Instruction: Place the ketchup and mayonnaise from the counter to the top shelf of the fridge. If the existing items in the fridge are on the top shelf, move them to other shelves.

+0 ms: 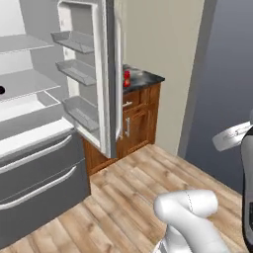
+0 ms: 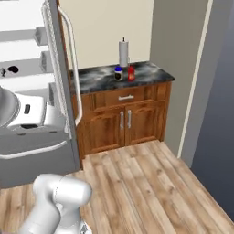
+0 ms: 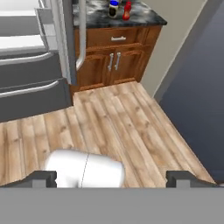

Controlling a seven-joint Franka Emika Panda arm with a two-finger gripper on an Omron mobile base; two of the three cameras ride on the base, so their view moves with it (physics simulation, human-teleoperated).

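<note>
Gripper: in the hand view we see our gripper (image 3: 111, 177) with its two dark fingertips (image 3: 41, 177) spread wide apart, nothing between them, hanging above the wood floor (image 3: 131, 118)
Ketchup: the red ketchup bottle (image 2: 131, 73) stands upright on the dark stone counter (image 2: 151, 73), well apart from our gripper; from the left base view we see it (image 1: 127, 78) peeking past the edge of the fridge door (image 1: 99, 74)
Mayonnaise: the mayonnaise jar (image 2: 119, 73), dark with a blue lid, stands upright just beside the ketchup, on its fridge side; in the hand view the pair sit near the top edge, jar (image 3: 114, 8) left of bottle (image 3: 127, 10)
Paper roll: a white roll on a stand (image 2: 123, 52) rises behind the two, against the wall
Cabinet: a wooden cabinet (image 2: 125, 119) with one drawer and two doors, all closed, carries the counter
Fridge: the fridge (image 1: 29, 99) stands open to the left of the cabinet, door swung out with three door bins; its white shelves show, and a small dark item (image 2: 13, 70) lies on a middle shelf, too small for us to identify
Lower drawers: two grey drawers (image 1: 39, 183) with bar handles sit closed beneath the shelves
</note>
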